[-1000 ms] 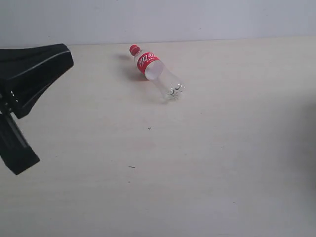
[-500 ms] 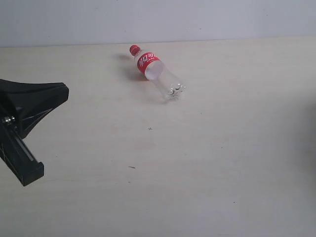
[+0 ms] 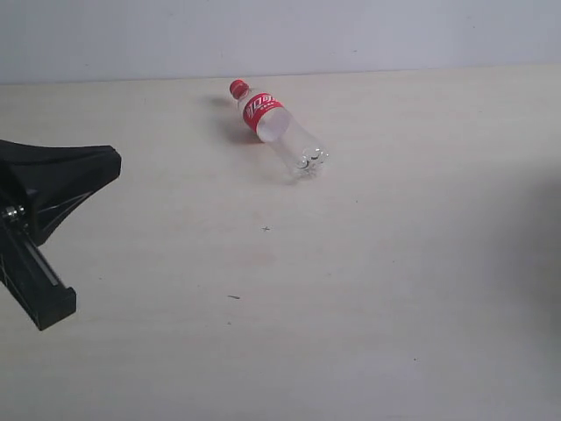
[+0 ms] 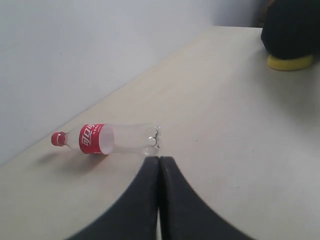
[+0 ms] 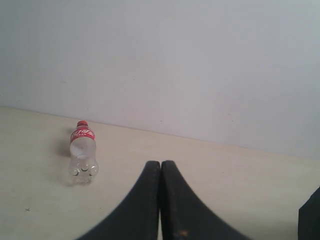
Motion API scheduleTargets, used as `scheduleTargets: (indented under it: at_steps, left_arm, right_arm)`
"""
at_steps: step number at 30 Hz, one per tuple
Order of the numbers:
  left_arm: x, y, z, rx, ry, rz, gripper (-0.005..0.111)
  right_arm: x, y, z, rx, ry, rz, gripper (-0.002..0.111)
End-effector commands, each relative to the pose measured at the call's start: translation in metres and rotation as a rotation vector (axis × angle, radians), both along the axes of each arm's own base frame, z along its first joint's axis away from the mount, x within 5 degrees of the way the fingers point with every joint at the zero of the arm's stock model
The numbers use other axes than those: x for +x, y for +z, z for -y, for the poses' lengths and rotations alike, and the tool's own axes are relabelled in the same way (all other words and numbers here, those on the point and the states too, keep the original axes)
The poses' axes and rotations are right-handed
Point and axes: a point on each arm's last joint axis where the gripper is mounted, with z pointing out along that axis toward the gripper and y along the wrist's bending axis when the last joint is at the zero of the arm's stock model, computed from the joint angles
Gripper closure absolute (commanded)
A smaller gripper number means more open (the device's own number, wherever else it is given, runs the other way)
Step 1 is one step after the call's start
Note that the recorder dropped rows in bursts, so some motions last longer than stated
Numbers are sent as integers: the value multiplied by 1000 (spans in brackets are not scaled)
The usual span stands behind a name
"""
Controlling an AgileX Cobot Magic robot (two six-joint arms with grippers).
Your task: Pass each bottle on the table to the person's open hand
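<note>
A small clear plastic bottle (image 3: 279,132) with a red cap and red label lies on its side on the pale beige table (image 3: 351,289). It is near the far edge, its cap toward the grey-white wall (image 3: 368,35). The black left gripper (image 4: 159,161) sits at the table's left side, well apart from the bottle, fingers pressed together on nothing. The black right gripper (image 5: 160,164) is likewise closed and empty, facing the bottle from a distance. In the left wrist view, a yellow rim under a dark shape (image 4: 289,61) is cut off and cannot be identified.
</note>
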Motion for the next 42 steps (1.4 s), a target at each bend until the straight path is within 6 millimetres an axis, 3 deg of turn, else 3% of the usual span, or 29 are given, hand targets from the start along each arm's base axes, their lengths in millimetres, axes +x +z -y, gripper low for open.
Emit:
scheduleTargets:
  at_steps: [1,6,35,38,42]
  left_arm:
    - [-5,7,-1,-40,-18,47,107]
    - [-11,15,-5,-57,-11,83,107]
    - [-11,11,-8,-23,19,51,107]
    - [-11,12,-8,41,-8,118,107]
    - [-4,28,-5,211,-34,278,107]
  right_arm:
    - [-1,3,0,2,-2,21,108]
    - [-1,3,0,2,-2,21,108]
    - [-1,3,1,2,-2,18,108]
    - [-1,2,1,0,-5,11,108]
    - [-1,2,1,0,-5,11,108]
